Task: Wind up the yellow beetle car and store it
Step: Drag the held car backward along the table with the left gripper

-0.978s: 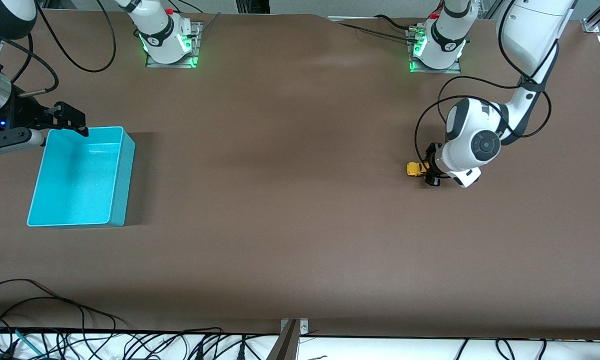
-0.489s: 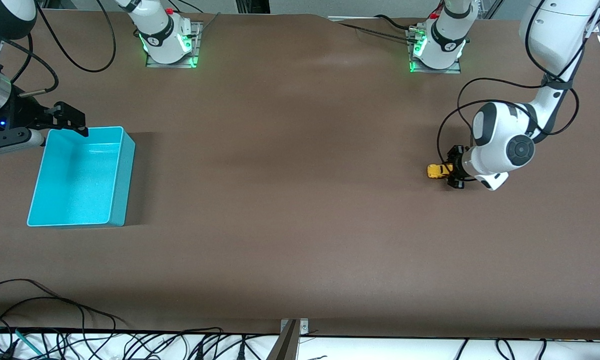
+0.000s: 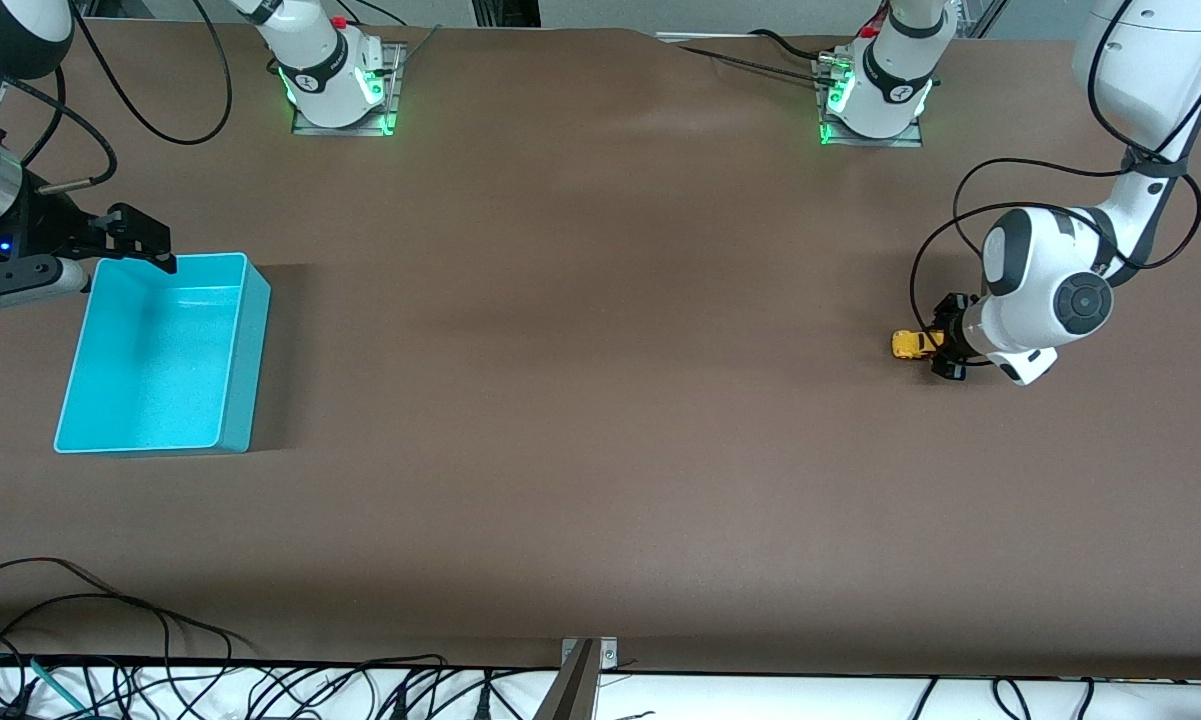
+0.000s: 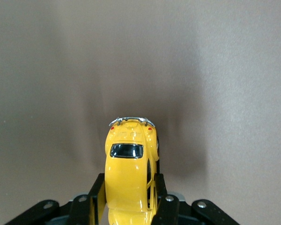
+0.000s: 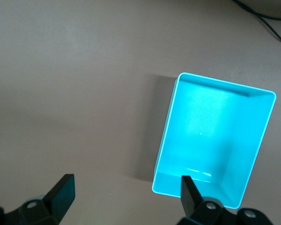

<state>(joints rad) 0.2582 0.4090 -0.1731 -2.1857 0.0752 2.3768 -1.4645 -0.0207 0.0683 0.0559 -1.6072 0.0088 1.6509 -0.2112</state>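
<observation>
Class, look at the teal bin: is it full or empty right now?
Empty. The teal bin shows only its bare floor, and the yellow beetle car is clamped in the left gripper, not in it.

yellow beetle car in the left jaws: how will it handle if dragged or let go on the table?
The yellow beetle car is clamped by its sides in the left gripper. Its glossy, rounded shell probably makes it slippery, so it may squirm under a loose grip. It looks rigid, small and likely light. It has wheels, so once released on the flat brown table it will probably roll off rather than stay put.
</observation>
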